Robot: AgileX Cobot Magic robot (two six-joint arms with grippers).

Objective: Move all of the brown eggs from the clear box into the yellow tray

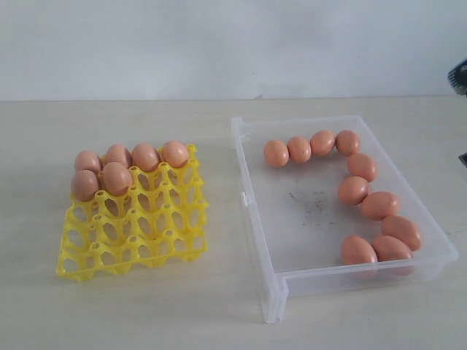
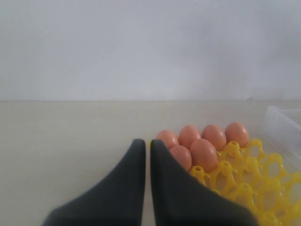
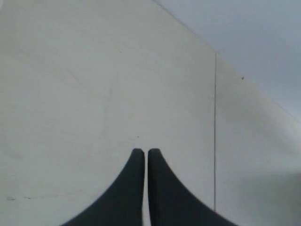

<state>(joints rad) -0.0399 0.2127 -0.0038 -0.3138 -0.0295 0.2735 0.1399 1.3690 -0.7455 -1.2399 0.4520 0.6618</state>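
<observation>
Several brown eggs (image 1: 363,189) lie along the back and right side of the clear box (image 1: 255,219) on the right of the table. The yellow tray (image 1: 146,233) on the left holds several more brown eggs (image 1: 117,177) in its two back rows. The left wrist view shows my left gripper (image 2: 148,143) shut and empty, held high, with the tray (image 2: 254,183) and its eggs (image 2: 203,153) beyond it to the right. My right gripper (image 3: 145,153) is shut with nothing in it, over bare table; no egg, box or tray shows in its view. Neither gripper's fingers appear in the exterior view.
A dark part of the right arm (image 1: 458,76) shows at the right edge of the exterior view. A pale wall stands behind the table. A thin seam (image 3: 215,132) runs across the tabletop in the right wrist view.
</observation>
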